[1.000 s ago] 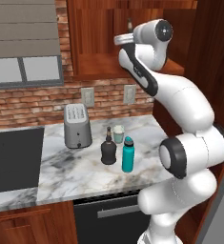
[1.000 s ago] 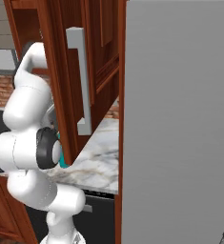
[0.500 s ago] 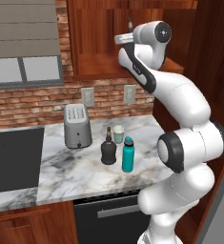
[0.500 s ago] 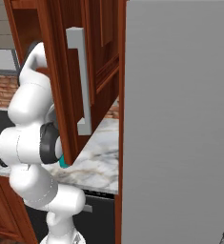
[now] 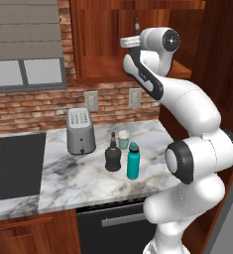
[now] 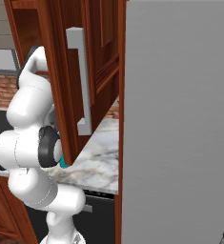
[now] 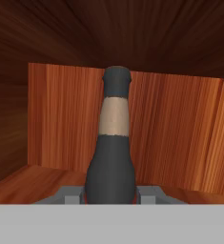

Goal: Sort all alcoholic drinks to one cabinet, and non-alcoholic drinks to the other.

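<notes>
**Placing a black bottle in the wall cabinet**

Gripper (image 7: 111, 196), jaws clamped on the black bottle (image 7: 111, 157), which stands upright between them, inside the cabinet (image 5: 113, 74) just above its floor. Lower it gently and keep it vertical until seated before releasing. Beyond the bottle, the cabinet's plank back (image 7: 180, 128).

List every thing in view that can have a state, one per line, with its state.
gripper: shut on the black bottle, inside the cabinet
black bottle: upright, held
cabinet: open
second black bottle: upright on the counter
teal bottle: upright, capped
green cup: upright, lidded
toaster: upright
</notes>
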{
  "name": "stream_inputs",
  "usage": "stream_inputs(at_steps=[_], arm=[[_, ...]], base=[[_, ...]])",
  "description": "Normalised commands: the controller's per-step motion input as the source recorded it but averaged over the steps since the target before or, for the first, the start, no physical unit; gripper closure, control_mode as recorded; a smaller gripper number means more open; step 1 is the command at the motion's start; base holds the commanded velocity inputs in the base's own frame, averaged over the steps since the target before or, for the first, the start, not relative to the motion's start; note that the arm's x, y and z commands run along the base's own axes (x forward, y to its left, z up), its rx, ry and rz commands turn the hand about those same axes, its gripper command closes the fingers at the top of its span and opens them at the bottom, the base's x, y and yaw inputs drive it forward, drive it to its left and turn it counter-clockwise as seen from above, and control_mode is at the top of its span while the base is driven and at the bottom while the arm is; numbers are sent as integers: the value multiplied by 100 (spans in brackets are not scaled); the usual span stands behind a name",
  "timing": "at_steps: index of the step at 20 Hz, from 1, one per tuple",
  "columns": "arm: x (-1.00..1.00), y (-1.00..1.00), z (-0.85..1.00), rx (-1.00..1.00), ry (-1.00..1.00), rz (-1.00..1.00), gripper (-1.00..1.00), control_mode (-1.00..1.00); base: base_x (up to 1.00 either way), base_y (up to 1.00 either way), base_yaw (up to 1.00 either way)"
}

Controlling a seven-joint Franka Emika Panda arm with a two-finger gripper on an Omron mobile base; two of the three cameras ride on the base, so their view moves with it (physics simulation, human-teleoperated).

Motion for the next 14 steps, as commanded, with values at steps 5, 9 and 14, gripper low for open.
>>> stream_inputs(at_steps=[5,9,14], arm=[[0,-5,-1,0,-5,0,-100,-100],[0,0,1,0,0,0,-100,-100],[-8,0,26,0,0,0,-100,-100]], base=[[0,0,0],[0,0,0],[0,0,0]])
